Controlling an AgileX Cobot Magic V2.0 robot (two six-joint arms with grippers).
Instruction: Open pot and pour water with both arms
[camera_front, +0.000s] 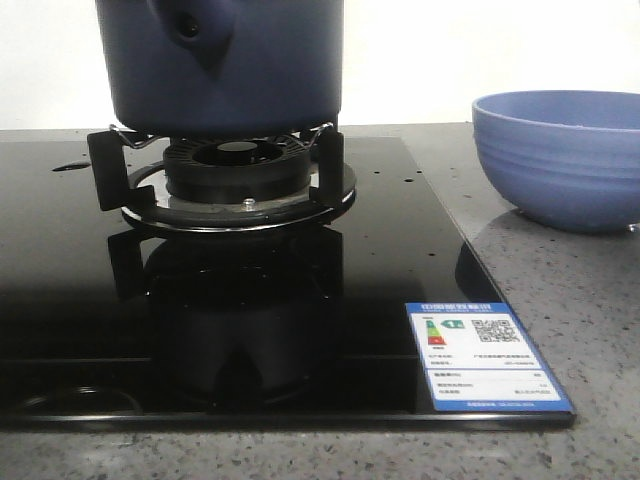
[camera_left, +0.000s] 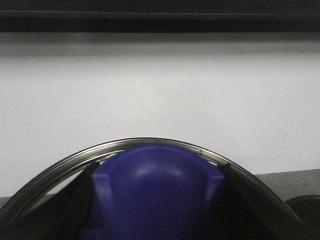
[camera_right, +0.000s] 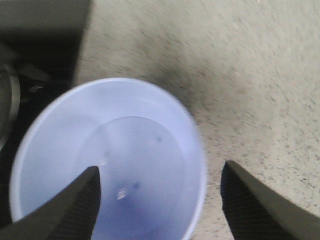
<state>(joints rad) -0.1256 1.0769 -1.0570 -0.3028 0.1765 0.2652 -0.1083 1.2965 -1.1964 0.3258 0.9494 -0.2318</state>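
The pot (camera_front: 225, 65) sat on the burner grate (camera_front: 235, 165) of the black glass stove (camera_front: 200, 300), which covered the counter's (camera_front: 560, 300) left part and reached almost to its front edge. Its side stub with the round hole faced forward. The ribbed bowl (camera_front: 560, 155) stood by itself on the speckled stone toward the counter's right edge, with bare stone between it and the stove's right border and more in front of it. An energy label (camera_front: 485, 357) lay on the stove's front right corner.

My left pincer (camera_left: 157, 200) had its fingers (camera_left: 75, 210) on both sides of a blue knob (camera_left: 155, 190) above a glass lid's rim (camera_left: 65, 162), seemingly clamped on it. My right pincer (camera_right: 160, 200) hung wide open over the bowl (camera_right: 107, 160), holding nothing.
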